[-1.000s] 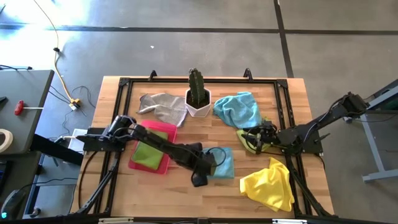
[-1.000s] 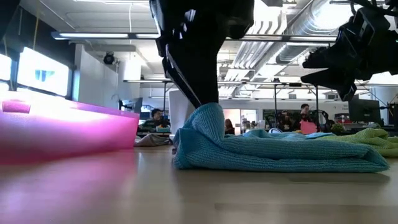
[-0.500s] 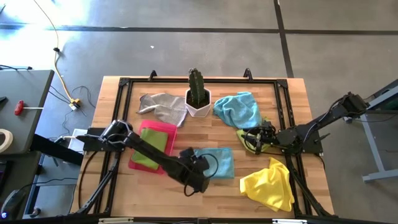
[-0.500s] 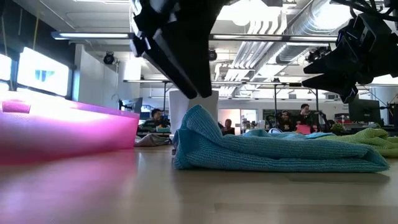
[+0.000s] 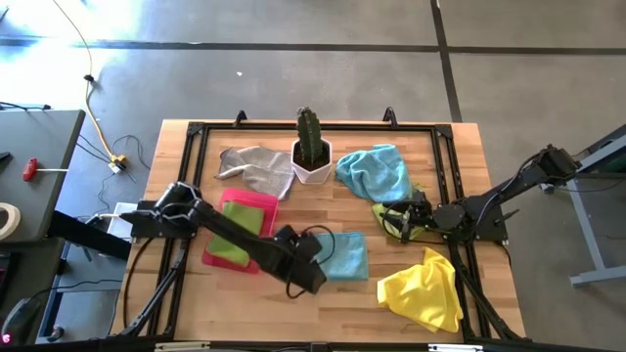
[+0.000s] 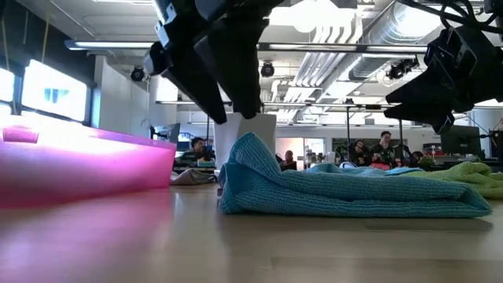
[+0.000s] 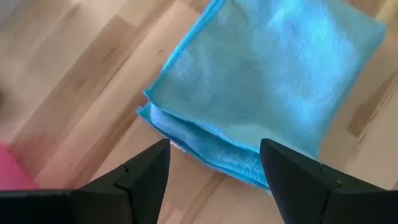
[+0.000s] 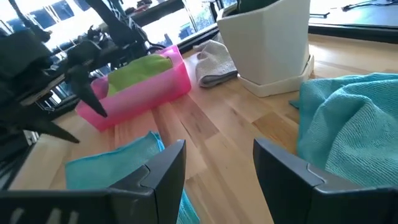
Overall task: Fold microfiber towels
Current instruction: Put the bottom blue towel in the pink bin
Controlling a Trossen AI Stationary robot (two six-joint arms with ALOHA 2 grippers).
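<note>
While I count six towels on the worktop, left gripper (image 5: 311, 277) hovers open beside the folded blue towel (image 5: 344, 256); right gripper (image 5: 393, 217) waits open.

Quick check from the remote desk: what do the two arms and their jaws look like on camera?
Both arms are dark, near-black and jointed. The left gripper has two matte black wedge-shaped jaws; a thin black cable loops by it. The right gripper has matching grey-black angular jaws. No markings visible.
</note>
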